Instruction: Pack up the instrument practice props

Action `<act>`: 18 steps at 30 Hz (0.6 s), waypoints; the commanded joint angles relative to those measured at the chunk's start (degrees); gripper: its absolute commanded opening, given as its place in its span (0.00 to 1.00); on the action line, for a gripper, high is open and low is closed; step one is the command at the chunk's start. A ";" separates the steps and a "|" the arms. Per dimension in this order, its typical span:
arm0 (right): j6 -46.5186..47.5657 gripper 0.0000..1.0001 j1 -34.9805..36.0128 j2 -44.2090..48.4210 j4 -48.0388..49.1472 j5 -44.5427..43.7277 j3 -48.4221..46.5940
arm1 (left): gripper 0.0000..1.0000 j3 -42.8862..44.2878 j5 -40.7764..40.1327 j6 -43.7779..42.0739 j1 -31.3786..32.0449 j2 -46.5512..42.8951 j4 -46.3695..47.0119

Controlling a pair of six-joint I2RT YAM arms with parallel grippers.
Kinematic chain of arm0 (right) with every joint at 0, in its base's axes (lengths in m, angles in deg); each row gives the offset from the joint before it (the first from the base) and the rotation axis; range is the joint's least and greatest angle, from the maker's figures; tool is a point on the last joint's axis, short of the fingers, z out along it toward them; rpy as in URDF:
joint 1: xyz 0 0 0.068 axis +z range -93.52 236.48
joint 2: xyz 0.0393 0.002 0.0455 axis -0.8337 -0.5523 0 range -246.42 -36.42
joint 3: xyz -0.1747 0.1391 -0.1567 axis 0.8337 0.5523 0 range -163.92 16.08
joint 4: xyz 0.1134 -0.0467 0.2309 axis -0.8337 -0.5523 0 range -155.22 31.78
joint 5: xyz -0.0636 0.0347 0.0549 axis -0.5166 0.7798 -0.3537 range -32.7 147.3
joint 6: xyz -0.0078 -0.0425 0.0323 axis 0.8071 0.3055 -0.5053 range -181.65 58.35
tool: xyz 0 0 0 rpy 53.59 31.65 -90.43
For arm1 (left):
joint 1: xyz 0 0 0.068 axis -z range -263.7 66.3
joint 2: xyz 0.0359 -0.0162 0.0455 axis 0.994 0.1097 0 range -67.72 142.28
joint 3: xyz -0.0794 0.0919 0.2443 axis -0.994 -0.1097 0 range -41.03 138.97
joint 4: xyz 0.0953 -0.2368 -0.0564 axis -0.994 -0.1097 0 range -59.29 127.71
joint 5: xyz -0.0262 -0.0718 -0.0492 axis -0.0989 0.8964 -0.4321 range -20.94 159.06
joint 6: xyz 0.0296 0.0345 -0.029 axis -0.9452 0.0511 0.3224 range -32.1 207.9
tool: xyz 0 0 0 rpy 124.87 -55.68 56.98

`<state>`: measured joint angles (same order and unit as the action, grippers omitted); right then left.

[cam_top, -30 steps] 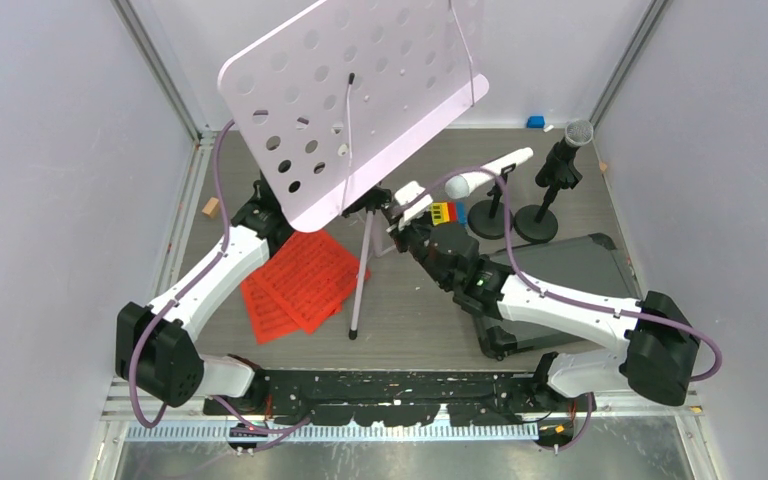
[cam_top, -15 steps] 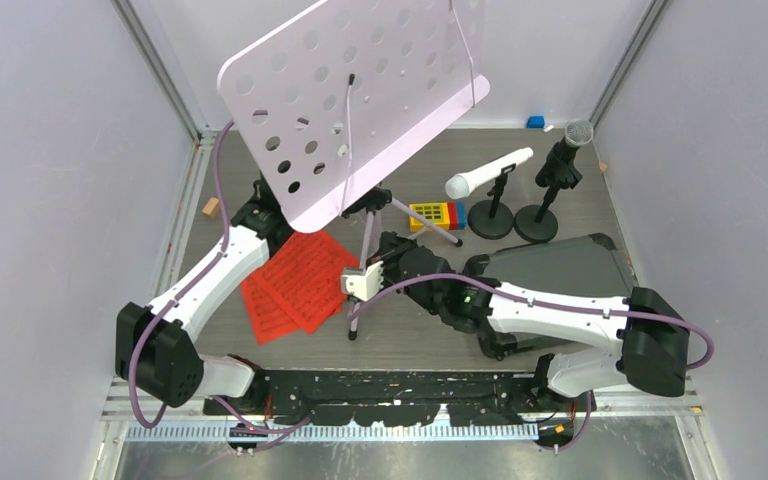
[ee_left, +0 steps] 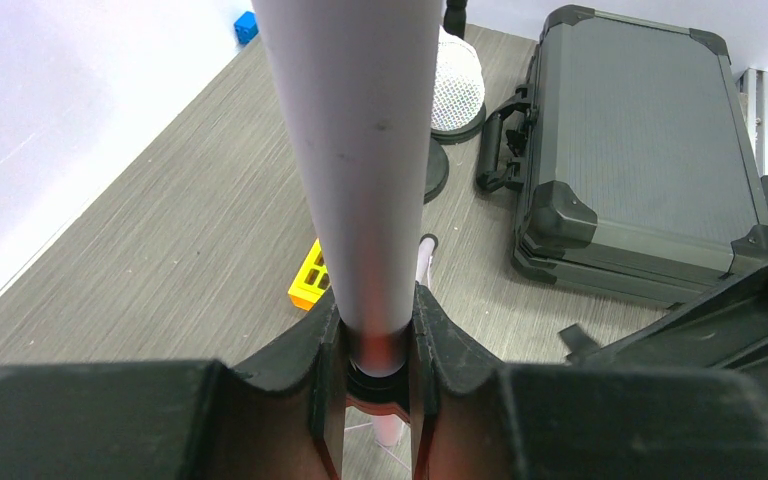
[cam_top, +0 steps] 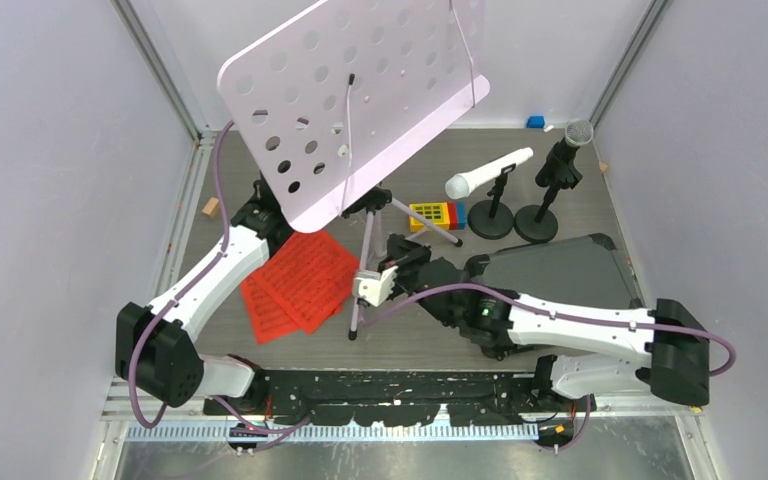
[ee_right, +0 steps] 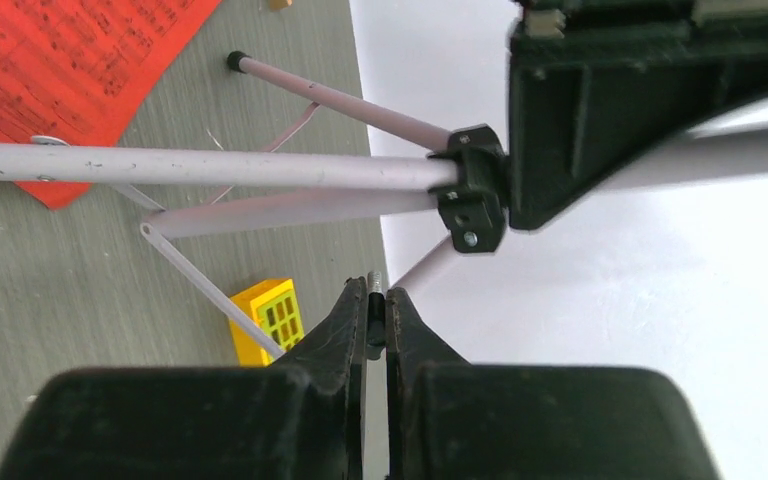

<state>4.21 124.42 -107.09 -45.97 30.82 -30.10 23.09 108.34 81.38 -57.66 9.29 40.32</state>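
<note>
The pale lilac music desk [cam_top: 350,100] stands tilted on its tripod legs [cam_top: 364,255]. My left arm [cam_top: 222,262] reaches under the desk, where its gripper is hidden. In the left wrist view the left gripper [ee_left: 375,320] is shut on the stand's pale pole [ee_left: 360,150]. My right gripper [cam_top: 385,262] is beside the front leg, shut [ee_right: 377,295] on a small black screw with a threaded tip [ee_right: 375,283], just short of the tripod hub [ee_right: 470,200]. Red sheet-music pages [cam_top: 300,285] lie under the stand. The white microphone [cam_top: 485,172] and the black grey-headed microphone [cam_top: 568,145] sit on their round-based holders [cam_top: 490,218] [cam_top: 537,222].
The dark hard case [cam_top: 560,270] lies shut at the right, under my right arm, and shows in the left wrist view [ee_left: 650,140]. Yellow and blue blocks [cam_top: 438,214] lie by the tripod. A small blue block [cam_top: 535,122] sits at the back wall and a tan one [cam_top: 210,207] at the left.
My right gripper has drawn back from the tripod hub toward the near side, ending beside the front leg. The left arm and the stand have not moved.
</note>
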 commanded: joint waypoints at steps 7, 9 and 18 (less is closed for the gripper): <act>-29.69 0.00 1.36 17.46 8.78 -9.91 8.25 | 0.00 -0.66 -0.35 -2.44 1.20 2.99 -9.63; -37.60 0.00 1.40 20.67 8.11 -13.38 8.55 | 0.00 -0.70 -0.35 -2.44 1.18 2.93 -9.64; -68.90 0.00 1.27 29.99 -5.26 -18.63 6.05 | 0.00 -0.61 -0.11 -2.17 1.20 3.35 -9.53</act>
<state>-46.47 125.49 -78.62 -45.88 16.33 -21.70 23.37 108.17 81.36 -57.68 9.53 40.12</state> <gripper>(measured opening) 0.098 0.229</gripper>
